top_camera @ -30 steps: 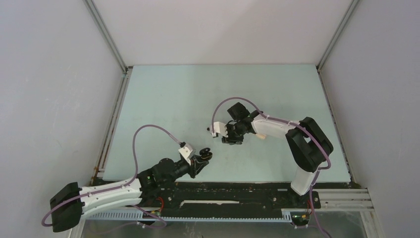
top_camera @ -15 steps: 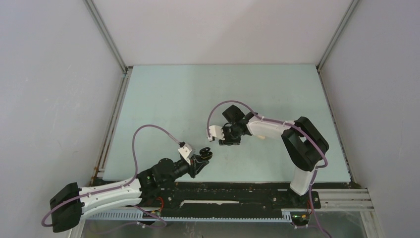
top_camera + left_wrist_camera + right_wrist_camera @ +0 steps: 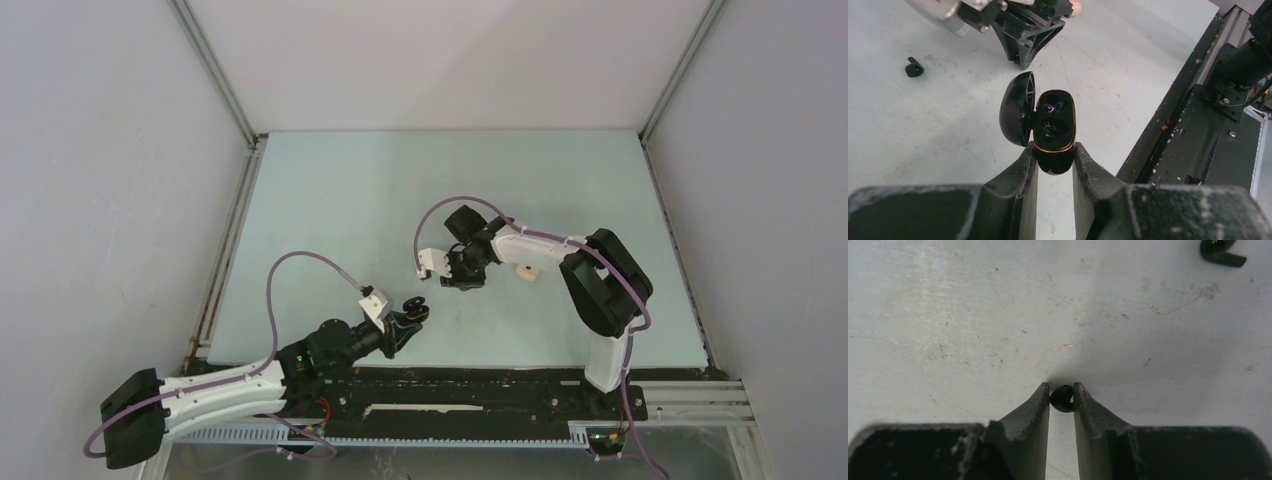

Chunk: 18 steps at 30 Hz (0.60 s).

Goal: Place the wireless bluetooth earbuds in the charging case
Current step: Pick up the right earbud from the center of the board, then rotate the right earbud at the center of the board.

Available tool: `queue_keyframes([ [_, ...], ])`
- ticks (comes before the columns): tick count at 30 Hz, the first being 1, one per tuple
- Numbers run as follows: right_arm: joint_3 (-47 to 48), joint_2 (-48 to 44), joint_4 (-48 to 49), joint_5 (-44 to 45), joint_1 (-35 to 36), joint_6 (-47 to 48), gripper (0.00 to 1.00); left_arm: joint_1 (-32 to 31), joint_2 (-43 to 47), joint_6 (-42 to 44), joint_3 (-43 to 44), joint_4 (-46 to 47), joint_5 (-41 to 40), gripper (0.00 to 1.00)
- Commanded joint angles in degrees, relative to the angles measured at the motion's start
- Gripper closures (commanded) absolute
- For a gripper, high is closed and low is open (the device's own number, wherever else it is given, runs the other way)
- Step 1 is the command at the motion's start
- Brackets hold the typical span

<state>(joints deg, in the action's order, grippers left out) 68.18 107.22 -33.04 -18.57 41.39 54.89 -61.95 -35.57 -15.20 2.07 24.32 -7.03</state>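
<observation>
The black charging case [image 3: 1054,125] is pinched between the fingers of my left gripper [image 3: 1054,151], its lid [image 3: 1017,107] swung open to the left and its gold-rimmed wells facing up. In the top view my left gripper [image 3: 415,313] sits near the table's front edge. My right gripper [image 3: 1061,391] is down at the table, shut on a tiny black earbud [image 3: 1062,399] that touches both fingertips. A second black earbud [image 3: 1220,254] lies loose on the table, and shows in the left wrist view too [image 3: 913,68]. My right gripper [image 3: 455,283] is a short way beyond the case.
A small beige piece [image 3: 523,272] lies on the pale green table [image 3: 400,190] under the right forearm. A black base rail [image 3: 1198,115] runs along the near edge, in front of the case. Grey walls enclose the table on three sides.
My right arm has shifted slightly left and its jaws have narrowed onto the black earbud. The left arm and the case have stayed still.
</observation>
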Motion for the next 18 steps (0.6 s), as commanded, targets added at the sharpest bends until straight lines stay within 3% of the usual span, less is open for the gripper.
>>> queue_keyframes([
  [1, 4.67, 1.86, -4.54, -2.65, -2.08, -4.72, 0.77, 0.25, 0.59, -0.71, 1.46, 2.40, 0.70, 0.99],
  [9, 14.35, 4.01, -12.54, -23.72, -11.21, -22.52, 0.81, 0.25, 0.63, -0.99, 1.36, 2.40, 0.45, 0.99],
  [18, 16.78, 7.26, -13.37, -30.94, -12.90, -34.91, 0.81, 0.25, -2.47, -1.13, 2.99, 2.47, 0.89, 0.99],
])
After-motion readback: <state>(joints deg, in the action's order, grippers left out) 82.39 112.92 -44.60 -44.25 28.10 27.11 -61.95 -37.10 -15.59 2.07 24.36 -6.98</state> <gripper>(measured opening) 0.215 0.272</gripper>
